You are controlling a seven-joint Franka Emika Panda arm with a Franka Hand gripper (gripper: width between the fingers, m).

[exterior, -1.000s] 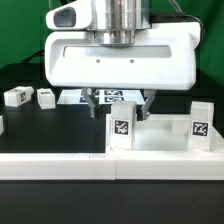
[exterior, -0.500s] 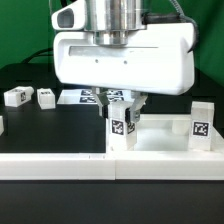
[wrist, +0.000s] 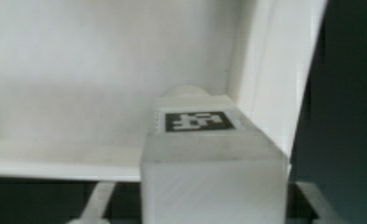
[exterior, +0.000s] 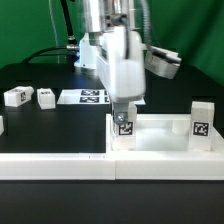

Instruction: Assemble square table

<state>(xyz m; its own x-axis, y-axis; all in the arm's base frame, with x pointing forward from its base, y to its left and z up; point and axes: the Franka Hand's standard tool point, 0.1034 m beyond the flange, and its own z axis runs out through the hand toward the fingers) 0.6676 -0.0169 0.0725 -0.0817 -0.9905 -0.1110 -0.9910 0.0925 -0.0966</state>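
Observation:
The square table's white tabletop (exterior: 160, 138) lies like a tray with its raised rim up. One white leg (exterior: 124, 128) with a black tag stands upright at its corner on the exterior view's left. My gripper (exterior: 123, 108) comes straight down on this leg and is shut on its upper part, the hand seen edge-on. In the wrist view the leg (wrist: 199, 121) fills the space between my gripper's (wrist: 206, 203) jaws, with the tabletop's rim (wrist: 278, 60) beside it. A second leg (exterior: 201, 121) stands at the corner on the right.
Two loose white legs (exterior: 17, 96) (exterior: 45, 97) lie on the black table at the exterior view's left. The marker board (exterior: 90, 96) lies to the right of them. A long white rail (exterior: 110, 166) runs along the front.
My gripper came down over the left leg and shut on it. The hand has since turned from broadside to edge-on with the leg in its jaws.

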